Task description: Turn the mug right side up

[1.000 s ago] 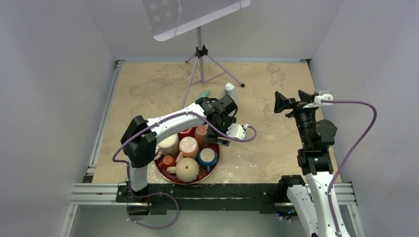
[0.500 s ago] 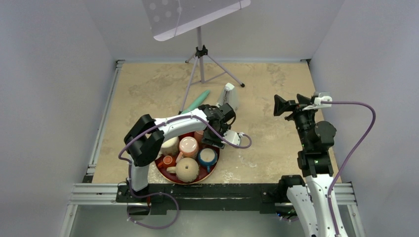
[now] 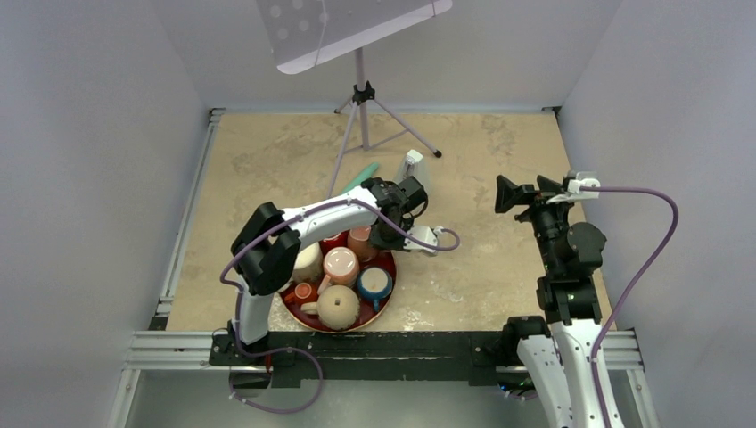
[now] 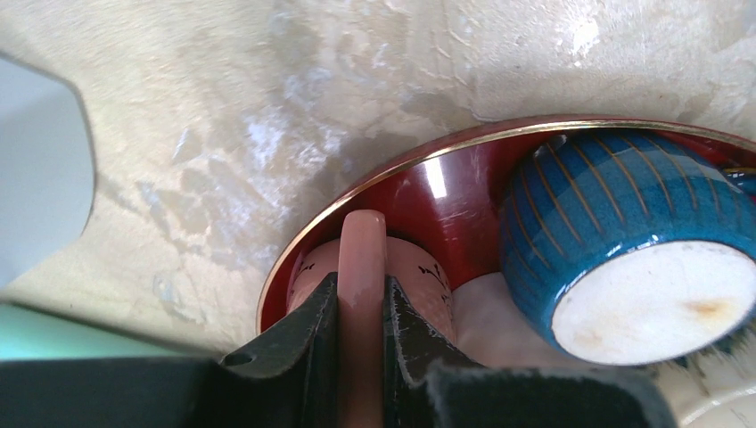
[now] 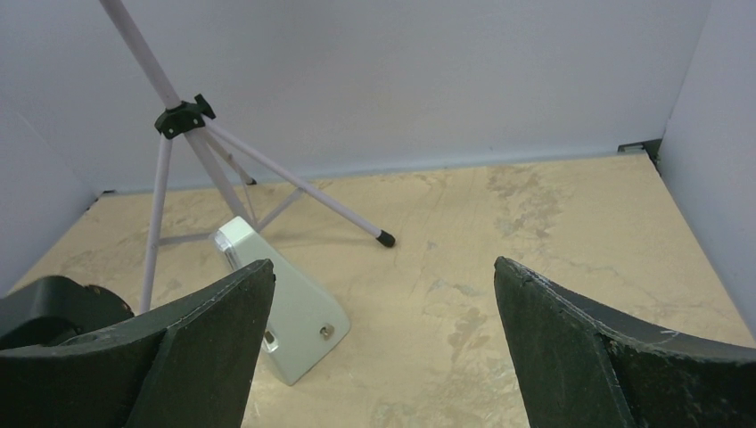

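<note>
A salmon-pink mug [image 3: 360,241] with small black marks stands at the far edge of the round red tray [image 3: 390,273]. My left gripper [image 3: 378,234] reaches down over it. In the left wrist view the left gripper [image 4: 359,280] is shut on the mug's handle [image 4: 362,245], with a black finger [image 4: 312,334] pressed against each side of it. The mug's body [image 4: 419,278] lies behind the fingers, and I cannot tell which way its rim faces. My right gripper [image 3: 521,191] hangs open over bare table at the right, and in its own view the right gripper [image 5: 383,308] holds nothing.
The tray also holds a blue striped mug [image 4: 606,214], a cream mug [image 3: 305,261], a pink cup [image 3: 341,265], a tan pot [image 3: 339,306] and a small orange cup [image 3: 301,291]. A tripod stand [image 3: 361,107] and a pale green block [image 5: 290,308] stand behind the tray.
</note>
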`<state>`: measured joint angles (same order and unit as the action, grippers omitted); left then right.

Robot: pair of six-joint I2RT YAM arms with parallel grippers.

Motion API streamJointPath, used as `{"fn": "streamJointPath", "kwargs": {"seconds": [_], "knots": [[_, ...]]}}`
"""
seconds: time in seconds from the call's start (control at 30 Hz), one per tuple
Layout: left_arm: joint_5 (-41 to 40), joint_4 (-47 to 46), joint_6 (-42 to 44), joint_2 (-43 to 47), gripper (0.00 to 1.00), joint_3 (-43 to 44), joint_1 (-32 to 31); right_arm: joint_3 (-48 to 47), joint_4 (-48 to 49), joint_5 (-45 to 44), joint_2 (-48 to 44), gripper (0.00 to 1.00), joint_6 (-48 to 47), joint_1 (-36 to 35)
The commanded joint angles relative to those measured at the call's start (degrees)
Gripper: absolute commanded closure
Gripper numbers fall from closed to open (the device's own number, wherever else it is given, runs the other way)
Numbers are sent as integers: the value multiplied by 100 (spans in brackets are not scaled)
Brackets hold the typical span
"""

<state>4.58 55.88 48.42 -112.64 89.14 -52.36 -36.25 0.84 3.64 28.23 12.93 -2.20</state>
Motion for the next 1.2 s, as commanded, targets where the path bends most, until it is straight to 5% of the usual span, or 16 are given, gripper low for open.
{"fn": "streamJointPath", "kwargs": {"seconds": [0.0, 0.27, 0.47, 0.63, 0.87, 1.17], "knots": [[205, 505, -800, 178, 100, 911, 207, -195, -66, -30, 251, 2, 197, 13], [2031, 424, -2238, 406, 100, 1366, 1108, -354, -25, 1633, 1080, 1, 475, 8], [2089, 239, -3193, 221, 100, 1761, 1466, -134, 514, 1878, 1232, 1, 749, 13], [2137, -1, -3779, 152, 100, 1802, 1646, 220, 1177, 2987, 1727, 1, 1205, -6], [2773, -266, -4562, -76, 100, 2207, 1754, 272, 1112, 3722, 2513, 1, 976, -372], [3777, -629, -5781, 151, 100, 2620, 2028, 485, 2234, 5084, 3685, 1, 2126, -872]]}}
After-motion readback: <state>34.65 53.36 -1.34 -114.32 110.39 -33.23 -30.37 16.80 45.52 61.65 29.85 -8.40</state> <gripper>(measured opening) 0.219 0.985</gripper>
